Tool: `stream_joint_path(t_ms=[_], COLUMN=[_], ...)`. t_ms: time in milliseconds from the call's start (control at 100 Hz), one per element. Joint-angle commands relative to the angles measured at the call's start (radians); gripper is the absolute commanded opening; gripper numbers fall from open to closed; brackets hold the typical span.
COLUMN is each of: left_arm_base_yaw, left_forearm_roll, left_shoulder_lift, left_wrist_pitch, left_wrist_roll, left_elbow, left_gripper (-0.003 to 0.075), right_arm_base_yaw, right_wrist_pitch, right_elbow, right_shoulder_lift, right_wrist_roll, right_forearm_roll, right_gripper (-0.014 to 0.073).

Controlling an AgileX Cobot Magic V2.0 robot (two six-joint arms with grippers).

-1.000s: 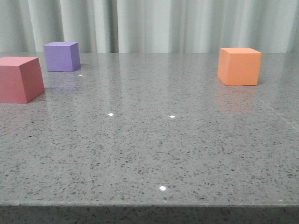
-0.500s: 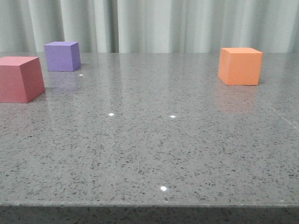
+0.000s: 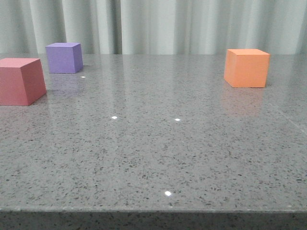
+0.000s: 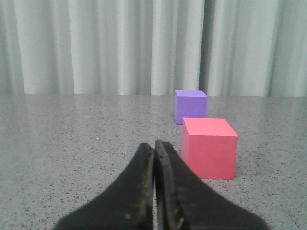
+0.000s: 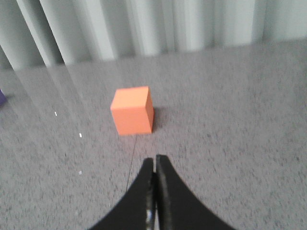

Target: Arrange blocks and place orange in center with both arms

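Observation:
The red-pink cube sits at the table's far left, with the purple cube behind it. The orange cube stands apart at the back right. Neither arm shows in the front view. In the left wrist view my left gripper is shut and empty, with the red-pink cube just beyond and beside its tips and the purple cube farther off. In the right wrist view my right gripper is shut and empty, and the orange cube lies a short way beyond its tips.
The grey speckled stone table has its front edge low in the front view. Pale pleated curtains hang behind the table's far edge. A thin seam line runs across the tabletop near my right gripper.

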Motion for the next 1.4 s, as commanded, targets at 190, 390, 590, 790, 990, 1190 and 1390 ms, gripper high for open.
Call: stream_joint_path(t_ms=[190,390,590,790,990,1190,1390], left_arm_base_yaw=[0.001,0.001,0.001,0.001,0.001,0.001,0.001], left_forearm_roll=[-0.008,-0.008,-0.008,-0.008,-0.008,-0.008,-0.008], left_shoulder_lift=[-0.034,-0.034,-0.034,-0.034,-0.034,-0.034,-0.034], left_wrist_pitch=[-0.080,-0.080,-0.080,-0.080,-0.080,-0.080,-0.080], left_wrist_roll=[-0.009,-0.009,-0.009,-0.009,-0.009,-0.009,-0.009], left_elbow=[0.045,0.045,0.045,0.045,0.045,0.045,0.045], left_gripper=[-0.0020,-0.0020,-0.0020,-0.0020,-0.0020,-0.0020,-0.0020], right_arm_base_yaw=[-0.005,-0.005,-0.005,-0.005,-0.005,0.012,0.080], right_wrist_pitch=[0.211,0.242,0.274,0.278,0.234,0.236,0.250], right_elbow=[-0.292,-0.340,-0.340,-0.340,-0.340,-0.374,-0.557], right_shoulder_lift=[0.330,0.475,0.567,0.579,0.579,0.607,0.770], right_wrist_roll=[-0.009,-0.009,-0.009,-0.009,-0.009,-0.009,-0.009], right_forearm_roll=[0.033,0.051,0.051,0.050,0.062,0.098,0.081], right_gripper=[-0.0068,-0.0068,-0.0043,0.0318,0.0652,0.0653,0.0653])
